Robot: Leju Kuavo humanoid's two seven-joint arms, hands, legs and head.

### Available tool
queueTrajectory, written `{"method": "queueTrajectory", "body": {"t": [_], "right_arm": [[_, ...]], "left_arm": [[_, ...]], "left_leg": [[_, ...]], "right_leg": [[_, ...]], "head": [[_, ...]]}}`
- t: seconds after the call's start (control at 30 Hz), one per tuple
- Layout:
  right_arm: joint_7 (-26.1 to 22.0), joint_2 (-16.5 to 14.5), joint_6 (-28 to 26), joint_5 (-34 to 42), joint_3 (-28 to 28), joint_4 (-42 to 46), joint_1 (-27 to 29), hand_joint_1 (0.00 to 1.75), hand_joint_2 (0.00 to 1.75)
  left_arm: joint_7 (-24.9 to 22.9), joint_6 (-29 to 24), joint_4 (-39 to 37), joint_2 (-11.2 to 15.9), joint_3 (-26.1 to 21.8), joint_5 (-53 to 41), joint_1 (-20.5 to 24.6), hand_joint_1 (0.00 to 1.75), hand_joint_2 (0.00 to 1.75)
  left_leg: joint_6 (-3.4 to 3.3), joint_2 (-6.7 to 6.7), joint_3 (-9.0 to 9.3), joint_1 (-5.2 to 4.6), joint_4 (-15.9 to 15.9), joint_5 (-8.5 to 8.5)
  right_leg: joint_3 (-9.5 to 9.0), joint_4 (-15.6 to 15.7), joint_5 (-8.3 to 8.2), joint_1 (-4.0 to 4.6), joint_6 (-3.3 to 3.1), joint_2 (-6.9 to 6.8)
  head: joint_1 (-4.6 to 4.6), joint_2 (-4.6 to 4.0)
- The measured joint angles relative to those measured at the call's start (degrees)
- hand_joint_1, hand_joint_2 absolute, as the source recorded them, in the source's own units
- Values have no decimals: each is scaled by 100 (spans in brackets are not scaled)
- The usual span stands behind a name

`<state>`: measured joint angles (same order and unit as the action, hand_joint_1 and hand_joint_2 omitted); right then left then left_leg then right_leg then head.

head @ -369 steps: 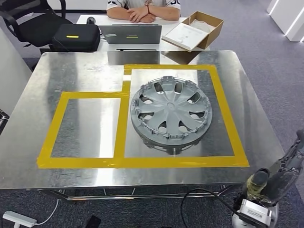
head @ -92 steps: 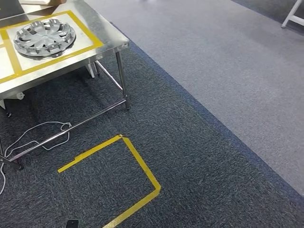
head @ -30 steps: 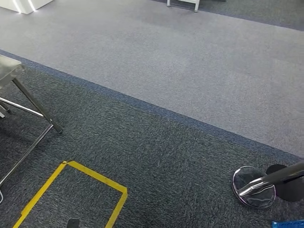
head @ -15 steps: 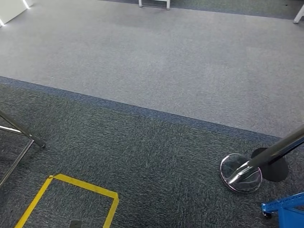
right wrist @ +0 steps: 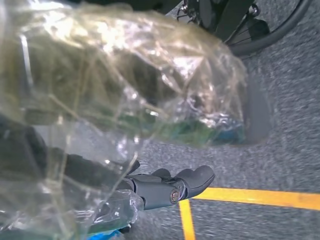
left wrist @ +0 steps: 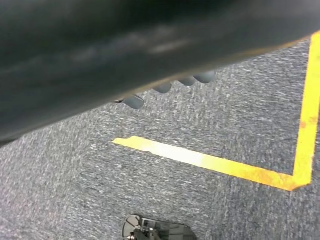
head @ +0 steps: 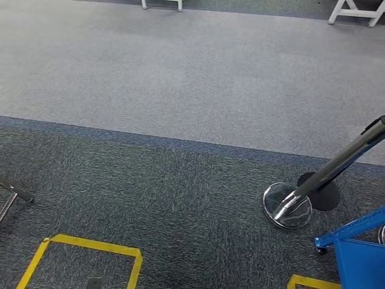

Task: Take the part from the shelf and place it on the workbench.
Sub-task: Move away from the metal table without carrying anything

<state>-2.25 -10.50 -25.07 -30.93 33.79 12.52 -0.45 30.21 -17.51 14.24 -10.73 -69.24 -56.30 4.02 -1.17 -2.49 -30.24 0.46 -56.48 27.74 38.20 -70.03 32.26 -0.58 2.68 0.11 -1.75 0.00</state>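
Observation:
A blue metal frame (head: 358,250), maybe the shelf's base, stands at the lower right edge of the head view; no part is visible on it. At the left edge is one foot of the workbench leg (head: 15,194). My left hand (left wrist: 170,86) hangs over the carpet, with a few fingertips showing past a dark blurred cover and nothing in them. My right hand (right wrist: 166,187), wrapped in clear plastic film, holds its dark fingers out straight above the carpet and grips nothing.
A chrome stanchion (head: 317,180) leans over its round base (head: 287,205) near the blue frame. Yellow tape rectangles (head: 91,247) mark the dark carpet, and paler carpet (head: 190,78) lies beyond. White furniture legs (head: 349,9) stand far off.
The whole view has swung right: the workbench with the hubcap slid out to the left, and the stanchion and the blue frame came in at the right.

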Motion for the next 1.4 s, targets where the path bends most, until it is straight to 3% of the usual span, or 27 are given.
{"method": "queueTrajectory", "body": {"t": [0.03, 0.1, 0.13, 0.2, 0.27, 0.3, 0.37, 0.4, 0.43, 0.47, 0.5, 0.57, 0.6, 0.67, 0.73, 0.77, 0.83, 0.9, 0.93, 0.97, 1.0, 1.07, 1.13, 1.23, 1.3, 1.4], "right_arm": [[0, 7, 0, 0, 1, 0, 0, 0, 0], [0, 15, 1, -3, 1, 0, -20, 0, 0], [0, 16, 3, -5, 1, 0, -29, 0, 0], [0, 17, 20, -25, 1, -1, -24, 0, 0], [2, 18, 40, -58, 2, -1, -4, 0, 0], [4, 19, 48, -74, 2, -1, -5, 0, 0], [7, 19, 58, -94, 1, -1, -22, 0, 0], [7, 19, 62, -101, 1, -2, -28, 0, 0], [7, 19, 64, -105, 1, -2, -28, 0, 0], [9, 19, 64, -109, 1, -2, -26, 0, 0], [14, 18, 67, -114, 1, -2, -24, 0, 0], [28, 15, 78, -126, 1, -2, -29, 0, 0], [33, 13, 85, -134, 1, -2, -37, 0, 0], [38, 10, 99, -148, 1, -2, -43, 0, 0], [44, 10, 105, -156, 1, -2, -28, 0, 0], [46, 10, 105, -157, 1, -2, -25, 0, 0], [50, 10, 105, -158, 1, -2, -34, 0, 0], [50, 10, 105, -159, 1, -2, -41, 0, 0], [50, 10, 105, -160, 1, -2, -36, 0, 0], [50, 10, 105, -160, 1, -2, -28, 0, 0], [50, 10, 105, -160, 2, -2, -21, 0, 0], [50, 11, 109, -161, 3, -2, -26, 0, 0], [44, 10, 121, -164, 3, -2, -42, 0, 0], [37, 11, 133, -174, 3, -2, -19, 0, 0], [35, 12, 137, -184, 7, -2, -11, 0, 0], [33, 11, 142, -203, 10, -2, -31, 0, 0]], "left_arm": [[0, 0, 1, -3, 0, 0, 3, 0, 0], [0, 0, 1, -7, 1, 0, 4, 0, 0], [0, 0, 1, -7, 1, 0, 6, 0, 0], [-1, 0, 1, -10, 1, 0, 14, 0, 0], [-1, 0, 1, -14, 1, 2, 30, 0, 0], [-2, 1, 0, -15, 0, 5, 31, 0, 0], [-2, 2, 0, -16, -2, 14, 18, 0, 0], [-7, 2, -1, -17, -3, 20, 7, 0, 0], [-13, 2, -1, -18, -4, 23, -2, 0, 0], [-20, 2, -1, -19, -4, 26, -7, 0, 0], [-27, 2, -1, -19, -4, 27, -8, 0, 0], [-33, 0, -1, -14, -6, 25, -8, 0, 0], [-34, -1, -1, -10, -8, 21, -7, 0, 0], [-35, -2, -1, -6, -10, 11, 2, 0, 0], [-34, -1, 0, -8, -10, -3, 10, 0, 0], [-32, 0, 0, -8, -10, -9, 11, 0, 0], [-28, 1, 1, -7, -11, -16, 2, 0, 0], [-26, 2, 1, -7, -11, -17, -13, 0, 0], [-26, 2, 1, -7, -11, -17, -17, 0, 0], [-26, 2, 1, -7, -11, -17, -17, 0, 0], [-26, 2, 1, -7, -11, -17, -15, 0, 0], [-25, 2, 1, -9, -11, -20, -10, 0, 0], [-23, 1, 1, -9, -11, -28, -6, 0, 0], [-17, -1, 1, -10, -11, -46, 16, 0, 0], [-17, -2, 1, -10, -10, -59, 27, 0, 0], [-19, -2, 0, -9, -9, -67, 12, 0, 0]], "left_leg": [[18, -40, 16, -4, -2, 12], [73, -116, 37, -37, -22, 43], [98, -153, 42, -53, -32, 53], [144, -234, 46, -56, -42, 65], [199, -147, 19, -29, -154, 181], [223, -50, -58, -18, -351, 324], [242, 136, -372, -9, -1071, 710], [240, 166, -547, -9, -1436, 848], [233, 180, -666, -9, -1665, 883], [219, 187, -692, -9, -1685, 797], [199, 206, -618, -10, -1488, 607], [147, 384, -317, -12, -775, 168], [126, 483, -180, -9, -446, 48], [105, 590, -81, -12, -162, 15], [72, 514, -76, -4, -101, 5], [42, 465, -72, 3, -76, -12], [-13, 338, -68, 9, -40, -30], [-33, 211, -79, -7, -38, -25], [-34, 146, -82, -11, -39, -24], [-33, 87, -83, -13, -40, -23], [-29, 34, -78, -13, -41, -20], [0, -59, -58, -24, -47, -5], [55, -136, -42, -53, -66, 13], [139, -230, -28, -58, -82, 26], [203, -97, -89, -33, -271, 193], [245, 160, -530, -11, -1264, 722]], "right_leg": [[-236, 419, -192, -5, -3, -100], [-615, 1091, -390, 11, -46, -282], [-688, 1223, -401, 22, -78, -323], [-694, 1250, -403, 32, -153, -246], [-687, 1260, -422, 24, -217, -167], [-688, 1268, -435, 15, -251, -128], [-677, 1269, -446, 16, -297, -36], [-674, 1268, -450, 22, -311, 19], [-674, 1267, -451, 30, -317, 77], [-678, 1266, -452, 36, -319, 135], [-686, 1265, -453, 40, -318, 196], [-699, 1258, -454, 48, -307, 308], [-686, 1244, -454, 53, -290, 360], [-629, 1227, -471, 50, -229, 443], [-554, 1216, -479, 37, -162, 473], [-500, 1137, -424, 38, -138, 411], [-268, 652, -137, 40, -104, 210], [77, -90, 218, 36, -69, 86], [178, -328, 292, 34, -54, 63], [176, -366, 259, 30, -43, 47], [56, -175, 128, 26, -39, 22], [-395, 614, -201, 29, -46, -144], [-715, 1173, -337, 47, -95, -291], [-739, 1269, -352, 61, -194, -222], [-748, 1291, -380, 45, -265, -144], [-752, 1299, -404, 42, -322, -8]], "head": [[2, 0], [3, 0], [-1, 0], [-12, 0], [-18, 0], [-25, 0], [-40, 0], [-42, 0], [-43, 0], [-42, 0], [-42, 0], [-42, 0], [-42, 0], [-38, 0], [-35, 0], [-26, 0], [-2, 0], [11, 0], [9, 0], [12, 0], [11, 0], [13, 0], [0, 0], [-24, 0], [-36, 0], [-55, 0]]}}
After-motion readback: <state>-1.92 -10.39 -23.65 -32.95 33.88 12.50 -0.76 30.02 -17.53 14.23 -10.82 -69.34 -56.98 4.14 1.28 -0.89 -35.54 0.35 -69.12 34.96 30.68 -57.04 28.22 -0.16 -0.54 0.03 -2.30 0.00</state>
